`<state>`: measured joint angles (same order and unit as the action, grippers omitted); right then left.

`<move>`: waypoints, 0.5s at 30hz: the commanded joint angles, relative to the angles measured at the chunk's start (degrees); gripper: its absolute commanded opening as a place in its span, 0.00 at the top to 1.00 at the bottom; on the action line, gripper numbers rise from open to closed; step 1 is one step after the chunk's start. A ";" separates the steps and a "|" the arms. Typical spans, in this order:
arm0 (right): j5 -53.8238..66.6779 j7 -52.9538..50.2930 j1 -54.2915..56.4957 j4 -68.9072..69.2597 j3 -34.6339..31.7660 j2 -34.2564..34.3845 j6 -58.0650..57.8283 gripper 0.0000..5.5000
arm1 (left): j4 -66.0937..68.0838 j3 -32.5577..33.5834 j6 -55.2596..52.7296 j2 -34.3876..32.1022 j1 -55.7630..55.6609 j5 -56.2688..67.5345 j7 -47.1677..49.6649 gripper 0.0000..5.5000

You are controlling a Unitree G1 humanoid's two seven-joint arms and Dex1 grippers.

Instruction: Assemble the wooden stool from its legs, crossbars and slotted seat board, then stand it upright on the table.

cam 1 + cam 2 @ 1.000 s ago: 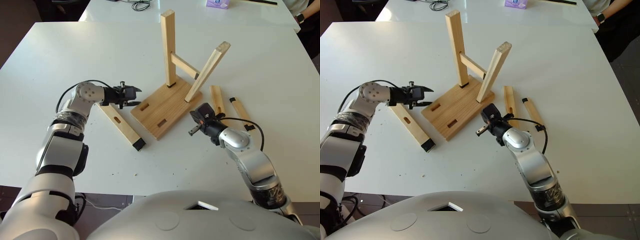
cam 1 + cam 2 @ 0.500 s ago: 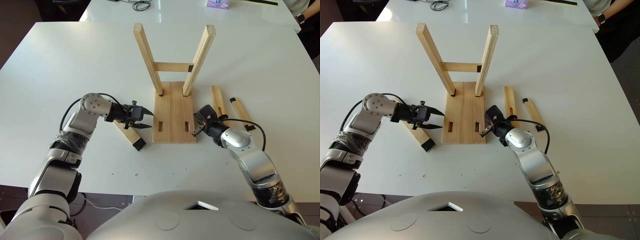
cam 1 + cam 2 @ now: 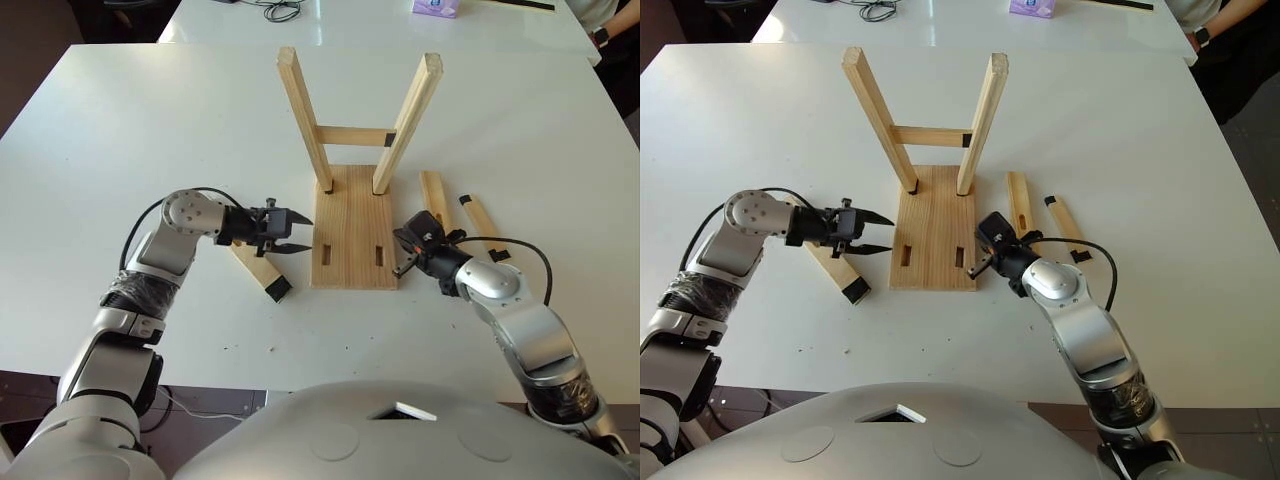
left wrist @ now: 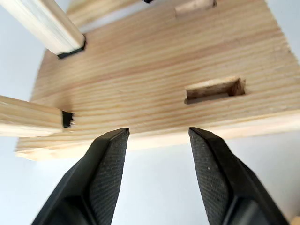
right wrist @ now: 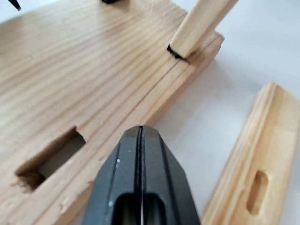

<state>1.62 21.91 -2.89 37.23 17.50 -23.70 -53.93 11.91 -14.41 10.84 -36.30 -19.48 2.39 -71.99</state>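
— How far along?
— About halfway, going by the board (image 3: 352, 228). Lies flat mid-table (image 3: 150, 120), with two legs (image 3: 305, 120) upright in the far slots, tied by one crossbar (image 3: 352, 136).
— Left to do?
— Filling the two near slots (image 3: 326, 256), both bare. Needs the loose leg (image 3: 263, 273) lying just left of the board, plus the two loose pieces (image 3: 433, 195) just right of it. Of those, the one nearer the board is a leg and the other a crossbar. After that, turning the whole lot over onto its legs.
— And the jaws?
— Left jaws spread apart and empty, just beside the board's left edge, over the loose leg. Right jaws pressed together on nothing, right at the board's right edge by the near-right slot. Cannot tell whether touching the wood.
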 commanded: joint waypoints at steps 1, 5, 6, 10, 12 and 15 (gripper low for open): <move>1.71 1.15 0.28 4.01 -5.21 -2.68 -2.50 1.00 | -4.78 5.51 -5.51 -3.18 -1.16 3.78 2.01 0.57; 2.84 2.66 -0.74 4.71 -13.33 -6.79 -3.39 1.00 | -8.76 11.83 -10.17 -8.42 2.23 7.21 2.59 0.57; 2.81 2.75 -1.38 4.28 -15.00 -7.69 -3.11 1.00 | -9.34 13.06 -10.66 -9.97 4.02 7.62 2.24 0.57; 3.58 3.18 -3.73 3.54 -20.05 -9.30 -2.03 1.00 | -10.15 17.50 -10.00 -16.57 12.87 8.60 -0.93 0.57; 3.98 3.24 -5.24 4.09 -21.75 -9.39 -1.83 1.00 | -8.23 19.82 -8.71 -20.14 16.35 8.86 -3.09 0.57; 4.13 2.94 -6.94 4.74 -22.95 -9.03 -1.50 1.00 | -3.22 20.90 -7.26 -22.76 16.75 8.25 -4.49 0.57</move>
<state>5.36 24.90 -8.73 41.13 -4.48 -32.41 -56.07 6.24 5.64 2.53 -56.98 -2.27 10.90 -75.59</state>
